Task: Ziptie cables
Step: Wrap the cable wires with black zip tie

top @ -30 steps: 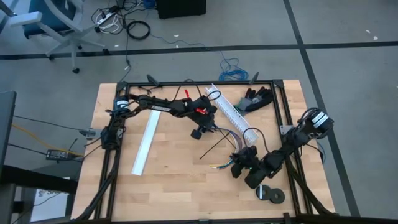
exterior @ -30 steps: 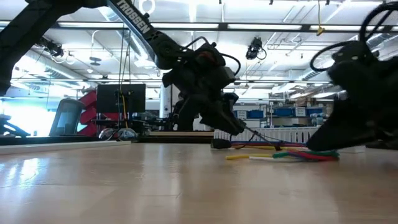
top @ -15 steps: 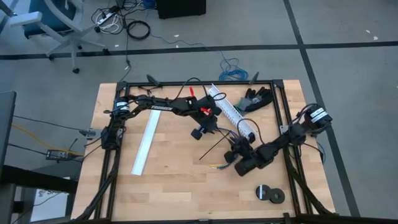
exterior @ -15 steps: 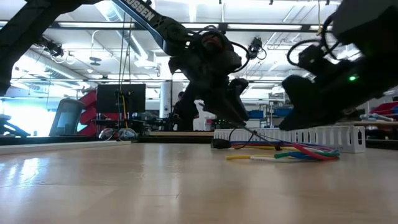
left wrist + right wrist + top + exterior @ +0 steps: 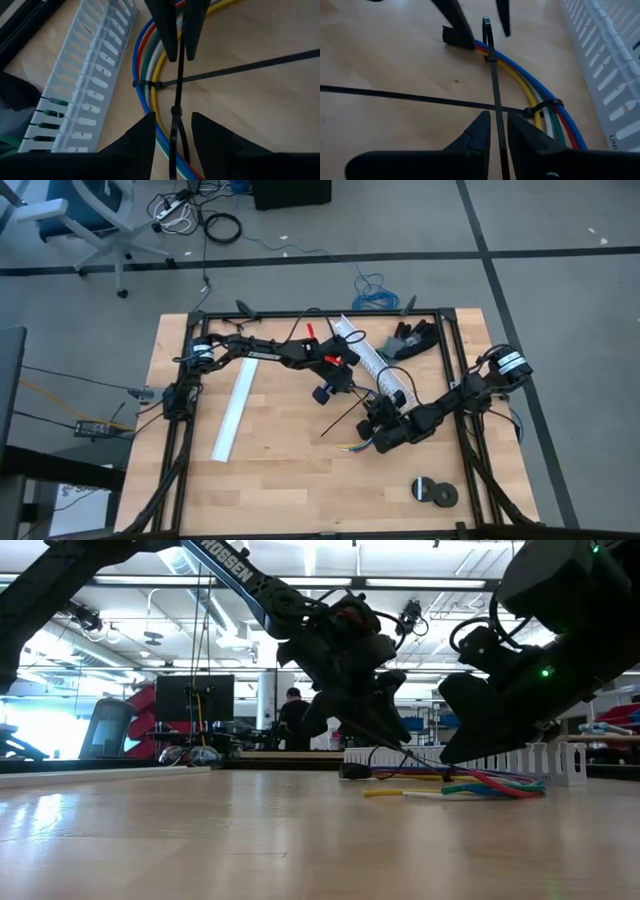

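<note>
The cables (image 5: 142, 65), a bundle of blue, red, green, white and yellow wires, lie curved on the table beside the white slotted channel (image 5: 372, 365). One black ziptie (image 5: 540, 106) is cinched round the bundle, its long tail flat on the wood. A second ziptie (image 5: 492, 75) crosses the bundle near its dark end (image 5: 455, 37). My right gripper (image 5: 498, 127) is shut on this ziptie's tail. My left gripper (image 5: 172, 120) is open above the bundle, a finger on either side of the ziptie's head (image 5: 175, 111). My right gripper pinches the tail of the second ziptie (image 5: 496, 112) between its two fingers. They come slanting down from the table's near right and lie along the strip. The strip runs straight from the fingers to the bundle near its dark end. Whether my left gripper touches the ziptie or the cables, I cannot tell.
A white flat strip (image 5: 234, 412) lies on the left half of the table. Two dark tape rolls (image 5: 432, 492) sit near the front right. Dark items (image 5: 412, 340) lie at the far right corner. Black frame rails (image 5: 455, 360) run along the table's edges.
My right gripper has swung from the near right toward the table's far edge and left, up to the cables and the left gripper, rolling as it went. My left gripper has rolled a little about its own axis over the bundle.
</note>
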`<control>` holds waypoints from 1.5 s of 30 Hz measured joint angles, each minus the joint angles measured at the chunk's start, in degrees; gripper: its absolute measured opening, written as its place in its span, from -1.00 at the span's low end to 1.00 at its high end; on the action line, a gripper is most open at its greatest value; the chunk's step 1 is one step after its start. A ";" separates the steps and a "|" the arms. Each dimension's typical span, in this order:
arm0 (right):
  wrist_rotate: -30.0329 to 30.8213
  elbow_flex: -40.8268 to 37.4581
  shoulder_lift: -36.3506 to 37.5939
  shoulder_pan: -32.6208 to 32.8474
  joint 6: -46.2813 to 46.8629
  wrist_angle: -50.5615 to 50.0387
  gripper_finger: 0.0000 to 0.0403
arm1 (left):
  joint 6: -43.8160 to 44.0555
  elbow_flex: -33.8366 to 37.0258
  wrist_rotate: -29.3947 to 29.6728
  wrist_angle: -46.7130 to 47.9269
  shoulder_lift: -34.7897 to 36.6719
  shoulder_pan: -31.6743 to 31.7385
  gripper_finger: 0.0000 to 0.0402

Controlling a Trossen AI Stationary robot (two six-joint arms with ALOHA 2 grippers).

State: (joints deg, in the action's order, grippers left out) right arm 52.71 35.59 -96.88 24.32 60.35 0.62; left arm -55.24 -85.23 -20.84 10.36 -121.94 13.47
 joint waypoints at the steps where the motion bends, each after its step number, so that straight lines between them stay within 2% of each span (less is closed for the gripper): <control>1: -0.05 0.00 0.00 0.00 -0.21 0.00 -0.74 | 0.04 -0.01 0.00 -0.31 -0.25 -0.10 -0.33; 9: 0.06 0.00 0.00 -0.17 -0.82 0.08 -0.74 | 1.45 0.00 -0.18 -0.67 -0.65 -1.06 -0.33; 15: 1.01 0.00 -0.02 -0.17 -1.09 0.35 -0.74 | 3.23 -0.13 -0.26 -4.56 -2.14 -1.22 -0.33; 24: 1.07 -0.02 -0.02 -0.17 -2.20 1.05 -0.74 | 3.49 -0.02 0.32 -4.11 -2.31 -1.22 -0.34; 27: 1.07 -0.02 -0.04 -0.17 -2.32 1.05 -0.74 | 3.67 -0.02 0.52 -3.49 -2.31 -1.22 -0.42; 36: 1.09 -0.02 -0.04 -0.20 -2.42 1.50 -0.74 | 3.61 -0.02 0.72 -3.21 -2.31 -1.22 -0.86; 45: 1.69 -0.02 -0.04 -0.20 -5.43 1.75 -0.74 | 3.42 -0.02 5.25 -2.43 -2.31 -1.22 -0.90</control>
State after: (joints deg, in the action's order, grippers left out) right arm 54.40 35.57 -96.92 24.12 54.92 2.37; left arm -51.82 -85.25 -15.59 7.93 -124.25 12.25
